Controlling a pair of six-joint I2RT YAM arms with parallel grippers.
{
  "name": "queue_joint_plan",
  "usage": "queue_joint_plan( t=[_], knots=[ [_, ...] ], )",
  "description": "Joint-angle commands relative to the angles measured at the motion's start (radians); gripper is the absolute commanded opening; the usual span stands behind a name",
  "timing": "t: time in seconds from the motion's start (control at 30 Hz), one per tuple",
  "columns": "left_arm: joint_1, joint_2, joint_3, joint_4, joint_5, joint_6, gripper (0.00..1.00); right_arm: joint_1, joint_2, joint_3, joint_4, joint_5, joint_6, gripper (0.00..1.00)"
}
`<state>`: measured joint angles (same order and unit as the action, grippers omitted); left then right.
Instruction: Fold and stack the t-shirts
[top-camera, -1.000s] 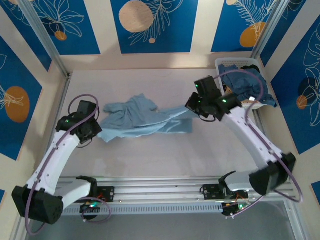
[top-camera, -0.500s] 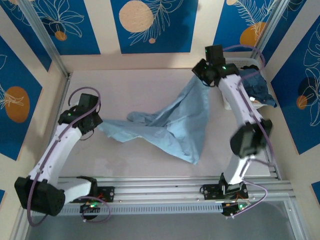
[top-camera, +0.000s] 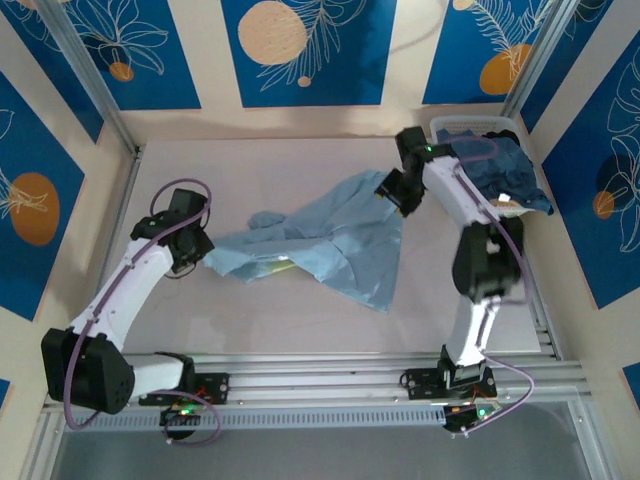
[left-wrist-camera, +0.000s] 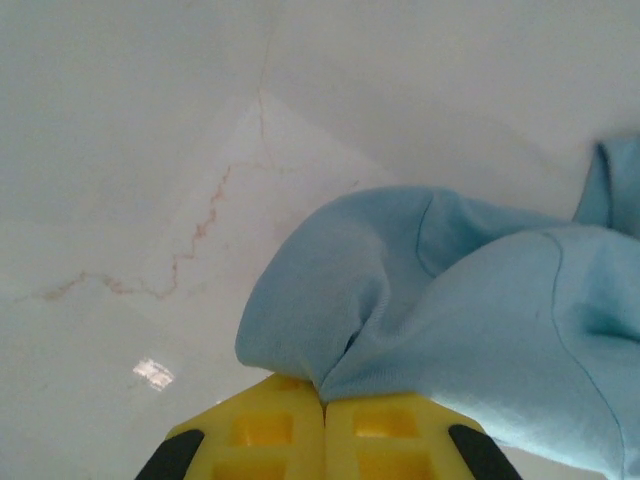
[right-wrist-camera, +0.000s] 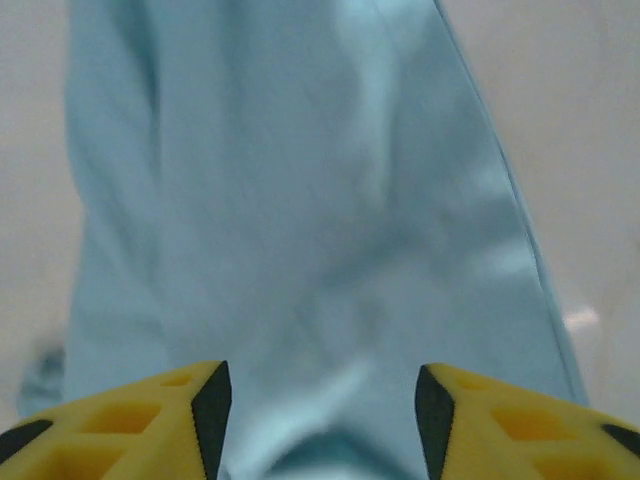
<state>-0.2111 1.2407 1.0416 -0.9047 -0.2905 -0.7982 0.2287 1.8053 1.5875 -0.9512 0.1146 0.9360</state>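
T-shirt: the light blue t-shirt (top-camera: 335, 240) lies rumpled across the middle of the tabletop (top-camera: 280, 165). It is drawn out in a loose band from left to far right, and one flap trails toward the near edge.
Left end effector: the left end effector (top-camera: 197, 247) is closed. In its wrist view the yellow fingers (left-wrist-camera: 270, 425) meet on a bunched fold at the shirt's left end, well above the tabletop.
Reason for that hold: it probably anchors one end, so that a pull from the other side takes the slack out of the cloth.
Right end effector: the right end effector (top-camera: 392, 192) sits at the shirt's far right end. Its jaws stand apart, with blue cloth between and below them. The wrist view is blurred, so the cloth may only be draped there and not gripped.
Basket: the white basket (top-camera: 470, 124) stands in the far right corner, just beside the right arm. The other t-shirts (top-camera: 495, 170) are heaped in it, waiting their turn.
Stage: spreading, by my reading. The shirt is wrinkled, nothing is folded and no stack has begun.
Next need: a firm grip on the right end, then an even pull to lay the shirt flat.
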Motion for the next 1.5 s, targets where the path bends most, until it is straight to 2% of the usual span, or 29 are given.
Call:
queue_joint_plan(
  t=[0.0, 0.13, 0.23, 0.33, 0.6, 0.93, 1.0, 1.1, 1.17, 1.23, 1.3, 1.33, 1.47],
  knots=[
    [0.010, -0.017, -0.027, -0.005, 0.031, 0.000, 0.00, 0.066, -0.259, -0.292, -0.055, -0.033, 0.122, 0.53],
    [0.010, -0.004, -0.031, 0.006, 0.052, 0.012, 0.00, 0.140, -0.412, -0.534, -0.104, -0.110, 0.172, 0.60],
    [0.010, 0.003, -0.029, 0.015, 0.063, 0.020, 0.00, 0.156, -0.443, -0.660, -0.054, -0.189, 0.193, 0.65],
    [0.011, 0.008, -0.028, 0.018, 0.081, 0.026, 0.00, 0.162, -0.435, -0.732, 0.027, -0.213, 0.214, 0.65],
    [0.009, 0.001, -0.035, 0.014, 0.105, 0.032, 0.00, 0.159, -0.347, -0.792, 0.156, -0.213, 0.223, 0.60],
    [0.008, 0.013, -0.017, 0.015, 0.107, 0.031, 0.00, 0.174, -0.284, -0.807, 0.160, -0.218, 0.281, 0.54],
    [0.007, 0.015, -0.015, 0.018, 0.108, 0.030, 0.00, 0.175, -0.254, -0.811, 0.196, -0.220, 0.292, 0.51],
    [0.008, 0.019, -0.015, 0.023, 0.109, 0.027, 0.00, 0.175, -0.203, -0.794, 0.237, -0.205, 0.295, 0.39],
    [0.008, 0.021, -0.014, 0.024, 0.114, 0.024, 0.00, 0.175, -0.186, -0.762, 0.243, -0.190, 0.287, 0.27],
    [0.007, 0.023, -0.007, 0.024, 0.114, 0.022, 0.00, 0.176, -0.195, -0.707, 0.222, -0.157, 0.267, 0.11],
    [0.010, 0.025, 0.008, 0.027, 0.114, 0.020, 0.00, 0.180, -0.216, -0.633, 0.185, -0.112, 0.230, 0.03],
    [0.009, 0.029, 0.023, 0.031, 0.116, 0.020, 0.00, 0.180, -0.232, -0.569, 0.148, -0.075, 0.199, 0.00],
    [0.019, 0.075, 0.130, 0.041, 0.146, 0.018, 0.00, 0.158, -0.279, -0.342, 0.078, 0.010, 0.090, 0.00]
  ],
)
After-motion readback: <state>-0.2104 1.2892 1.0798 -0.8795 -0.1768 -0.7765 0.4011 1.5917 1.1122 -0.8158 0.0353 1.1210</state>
